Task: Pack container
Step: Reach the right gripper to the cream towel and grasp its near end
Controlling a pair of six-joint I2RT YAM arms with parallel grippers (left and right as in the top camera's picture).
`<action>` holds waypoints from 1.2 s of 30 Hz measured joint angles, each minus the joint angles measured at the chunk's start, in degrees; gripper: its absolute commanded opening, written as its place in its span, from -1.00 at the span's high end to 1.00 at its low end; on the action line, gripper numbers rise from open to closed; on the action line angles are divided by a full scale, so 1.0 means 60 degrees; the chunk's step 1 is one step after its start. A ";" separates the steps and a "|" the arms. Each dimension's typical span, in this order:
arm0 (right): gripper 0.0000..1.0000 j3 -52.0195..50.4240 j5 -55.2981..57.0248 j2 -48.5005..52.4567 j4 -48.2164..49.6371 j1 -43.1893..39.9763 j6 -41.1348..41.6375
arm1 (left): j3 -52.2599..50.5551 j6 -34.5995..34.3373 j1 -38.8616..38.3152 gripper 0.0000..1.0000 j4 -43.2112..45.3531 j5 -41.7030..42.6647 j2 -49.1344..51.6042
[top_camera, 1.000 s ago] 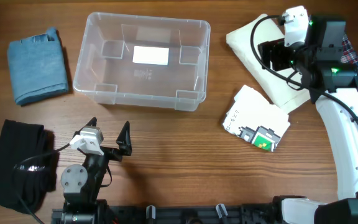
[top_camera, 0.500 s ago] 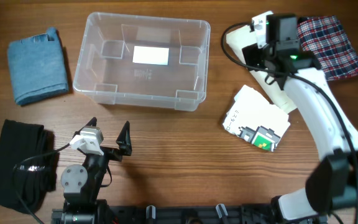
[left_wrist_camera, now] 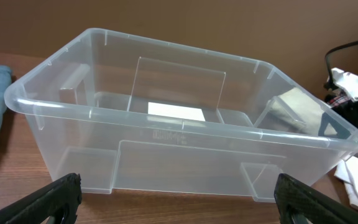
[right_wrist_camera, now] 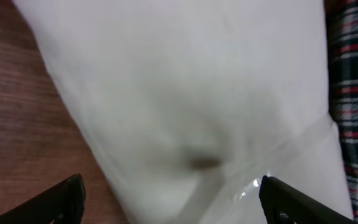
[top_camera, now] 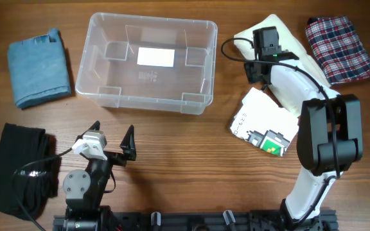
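The clear plastic container [top_camera: 148,61] stands empty at the back centre, a white label on its base; it fills the left wrist view [left_wrist_camera: 179,143]. My left gripper [top_camera: 113,142] is open and empty at the front left, in front of the container. My right gripper [top_camera: 262,64] is open, close over the folded cream-white cloth at the back right, which fills the right wrist view [right_wrist_camera: 185,93]. Nothing is between its fingers.
A folded blue cloth [top_camera: 38,67] lies at the back left, a black garment [top_camera: 19,170] at the front left. A plaid cloth [top_camera: 338,40] lies at the back right. A folded white T-shirt with a grey and green print [top_camera: 265,122] lies right of centre.
My right arm has swung left and down from over the plaid cloth to over the cream-white cloth, uncovering the plaid cloth. The left arm has not moved.
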 measured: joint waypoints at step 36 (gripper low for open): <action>-0.28 0.0270 0.0747 0.0900 0.0401 0.0098 -0.1235 | 0.0000 0.0004 0.0000 -0.99 0.0000 0.0000 0.0000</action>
